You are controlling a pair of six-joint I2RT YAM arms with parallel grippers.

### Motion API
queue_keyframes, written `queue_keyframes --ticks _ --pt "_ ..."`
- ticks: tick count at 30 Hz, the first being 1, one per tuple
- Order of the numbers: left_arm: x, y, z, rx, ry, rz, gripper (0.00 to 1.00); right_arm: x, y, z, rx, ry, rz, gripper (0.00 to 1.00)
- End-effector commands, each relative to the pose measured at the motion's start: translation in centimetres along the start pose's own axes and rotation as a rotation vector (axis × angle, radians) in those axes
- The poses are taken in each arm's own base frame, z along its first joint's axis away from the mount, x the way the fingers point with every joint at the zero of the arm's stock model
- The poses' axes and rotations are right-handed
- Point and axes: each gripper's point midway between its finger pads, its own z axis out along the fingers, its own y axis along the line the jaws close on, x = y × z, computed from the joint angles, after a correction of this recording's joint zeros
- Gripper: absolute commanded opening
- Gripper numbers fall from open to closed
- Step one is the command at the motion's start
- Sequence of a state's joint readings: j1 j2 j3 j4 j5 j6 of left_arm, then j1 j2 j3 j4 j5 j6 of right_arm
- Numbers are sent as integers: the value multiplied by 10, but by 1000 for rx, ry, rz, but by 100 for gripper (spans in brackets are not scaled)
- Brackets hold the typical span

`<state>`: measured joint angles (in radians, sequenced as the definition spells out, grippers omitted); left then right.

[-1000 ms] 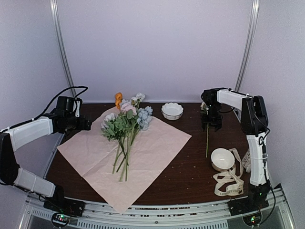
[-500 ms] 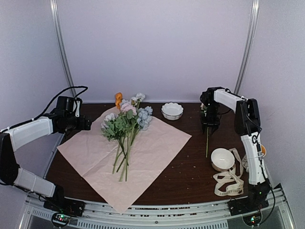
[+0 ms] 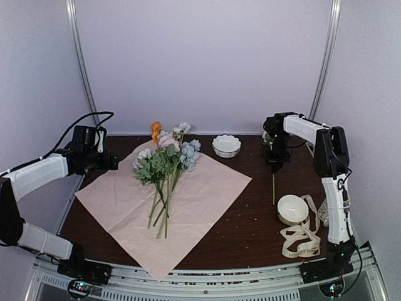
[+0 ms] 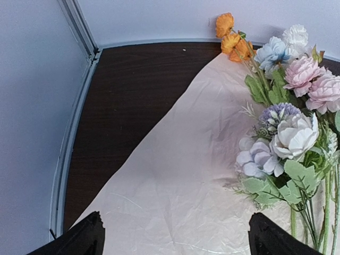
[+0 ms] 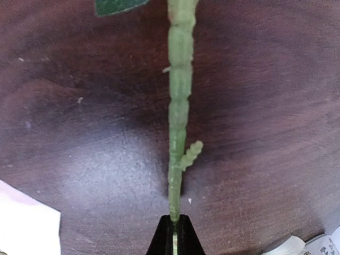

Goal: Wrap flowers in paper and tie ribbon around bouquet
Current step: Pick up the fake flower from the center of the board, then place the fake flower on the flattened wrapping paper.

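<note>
Although the right pincer (image 5: pixel 174 229) shows only as two dark tips at the bottom of its wrist view, they are plainly clenched on a lone green stem (image 5: pixel 179 106), which runs up and out of frame over the dark surface (image 5: pixel 79 117); its bloom is hidden (from above, the pincer itself covers it). Left pincer (image 4: pixel 175 244) hangs released and empty over the paper (image 4: pixel 175 175), with just the inner corners of its fingers in view. Flowers (image 3: pixel 166 160) lie on that pink sheet, blooms toward the back wall, and the bunch is cut off at the right edge of the left wrist view. Ribbon (image 3: pixel 301 241) lies in loose loops at the near right, beside a white bowl (image 3: pixel 292 209); its print is too small to read. A scrap with lettering in the right wrist view's lower right corner is cropped and illegible.
</note>
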<state>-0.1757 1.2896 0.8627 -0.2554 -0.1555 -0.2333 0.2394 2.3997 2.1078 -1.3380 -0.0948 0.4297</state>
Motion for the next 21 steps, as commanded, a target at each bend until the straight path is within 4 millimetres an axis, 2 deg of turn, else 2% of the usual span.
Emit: queue_keyframes --ticks 1,3,5,7,10,13,15,16,17,19,21 --pt "-19 2 -9 -6 -63 1 97 -46 -1 -122 -142 -449 148 0" --pt "-20 3 -10 -7 -64 -6 97 -49 6 -172 -234 -615 169 0" --pt "-21 2 -11 -4 -66 -13 97 -40 36 -216 -351 -743 123 0" --pt "-21 1 -11 3 -69 -21 97 -19 84 -246 -467 -806 24 0" --pt "-21 -1 -8 10 -57 -32 97 29 182 -268 -662 -791 -186 0" --pt "-18 -2 -7 15 -38 -47 97 85 278 -276 -914 -670 -333 0" --pt "-15 -4 -7 24 -31 -61 97 116 325 -274 -1016 -599 -393 0" --pt "-13 -4 -7 30 -29 -69 97 130 350 -264 -1051 -558 -421 0" --pt "-10 -6 -6 37 -24 -76 97 146 367 -267 -1096 -532 -451 0" --pt "-5 -9 -4 53 -8 -90 96 176 407 -236 -1108 -423 -500 0" --pt "0 -11 -3 59 3 -94 95 194 430 -210 -1107 -343 -510 0"
